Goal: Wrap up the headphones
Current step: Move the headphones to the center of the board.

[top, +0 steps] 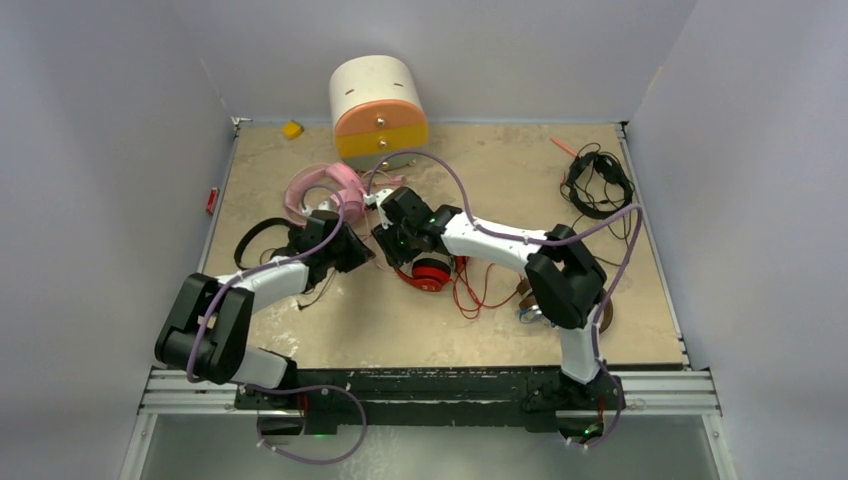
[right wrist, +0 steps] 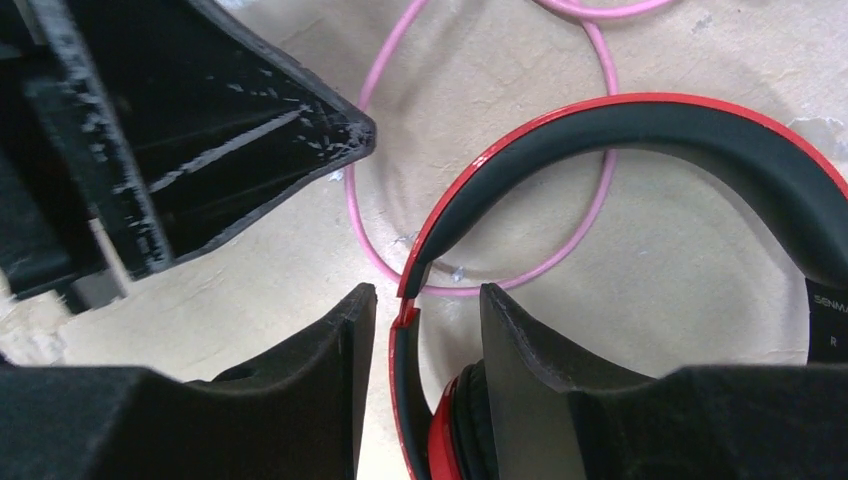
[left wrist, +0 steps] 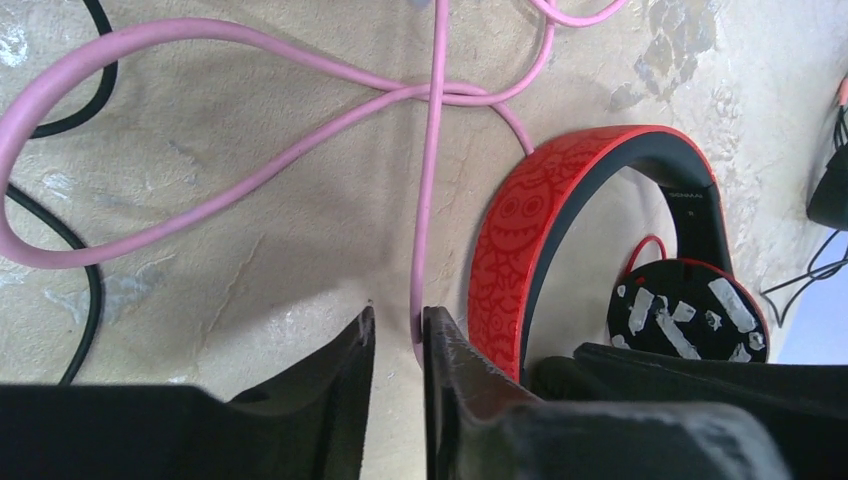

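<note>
**Task item.** The red headphones [left wrist: 505,235] lie on the mottled stone-look table [top: 480,170], between the two grippers.
- Material: the band is glossy red plastic with an embossed swirl pattern, lined in matte black padding. The round black ear cup carries white streaks.
- Orientation: the arch crowns away from both grippers, with its open ends pointing back towards them. Its long axis runs outward from the fingers.

**Right gripper** [right wrist: 428,292]. The jaws are apart and straddle one end of the band. There appears to be a gap on either side, though the view is tight.

**Left gripper** [left wrist: 398,312]. The jaws are narrowly apart just left of the band. A smooth pink cable [left wrist: 250,180] runs between them, lying against the right-hand finger.

**Surroundings.**
- The pink cable loops ahead of both grippers and passes under the red arch.
- A thin black cable [left wrist: 95,290] curves to the left of the left gripper.
- The pink headphones [top: 325,190] lie just beyond the grippers.
- A white, orange and yellow drawer box [top: 378,105] stands further beyond.
- Black headphones [top: 597,182] sit well apart to the right.
</note>
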Robot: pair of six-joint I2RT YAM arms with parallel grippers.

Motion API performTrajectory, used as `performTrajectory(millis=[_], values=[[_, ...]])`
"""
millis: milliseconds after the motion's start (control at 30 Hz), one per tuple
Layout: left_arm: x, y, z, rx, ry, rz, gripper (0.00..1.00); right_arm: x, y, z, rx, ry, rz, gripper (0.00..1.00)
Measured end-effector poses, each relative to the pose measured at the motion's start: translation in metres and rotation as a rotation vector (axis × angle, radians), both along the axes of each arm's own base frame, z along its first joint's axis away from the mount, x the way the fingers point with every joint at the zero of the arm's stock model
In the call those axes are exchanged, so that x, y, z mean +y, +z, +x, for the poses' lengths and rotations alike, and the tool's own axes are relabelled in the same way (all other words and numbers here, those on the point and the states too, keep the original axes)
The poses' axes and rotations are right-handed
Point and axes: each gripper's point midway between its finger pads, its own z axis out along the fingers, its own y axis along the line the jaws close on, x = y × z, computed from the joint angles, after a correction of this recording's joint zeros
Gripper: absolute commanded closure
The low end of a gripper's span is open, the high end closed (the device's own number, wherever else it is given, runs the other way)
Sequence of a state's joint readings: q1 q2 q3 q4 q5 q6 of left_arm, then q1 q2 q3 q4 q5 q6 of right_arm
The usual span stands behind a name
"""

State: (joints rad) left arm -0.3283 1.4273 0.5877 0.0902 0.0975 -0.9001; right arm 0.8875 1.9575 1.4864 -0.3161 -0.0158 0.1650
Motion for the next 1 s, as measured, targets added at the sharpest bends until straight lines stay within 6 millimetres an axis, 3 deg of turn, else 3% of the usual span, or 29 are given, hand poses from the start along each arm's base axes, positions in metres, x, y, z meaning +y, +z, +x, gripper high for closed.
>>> performTrajectory(millis=[133, 267, 500, 667, 833, 1000], values=[[0.000, -0.001, 0.000, 0.003, -0.004, 0.001, 1.00, 0.001, -0.013, 0.000, -0.004, -0.029, -0.037, 0.57], [0.000, -0.003, -0.001, 0.006, -0.008, 0.003, 1.00, 0.005, -0.021, 0.001, -0.010, -0.048, -0.058, 0.64], [-0.001, -0.007, 0.000, 0.012, -0.011, 0.001, 1.00, 0.008, -0.032, 0.001, -0.029, -0.086, -0.108, 0.98], [-0.001, -0.012, 0.003, 0.030, -0.009, 0.004, 1.00, 0.001, -0.013, -0.007, -0.047, -0.085, -0.074, 1.00], [0.010, -0.008, 0.033, 0.060, 0.040, -0.002, 1.00, -0.019, 0.018, -0.026, -0.076, -0.068, -0.009, 1.00], [0.048, 0.026, 0.091, -0.003, 0.164, -0.033, 1.00, -0.043, 0.026, -0.055, -0.060, -0.029, 0.047, 1.00]])
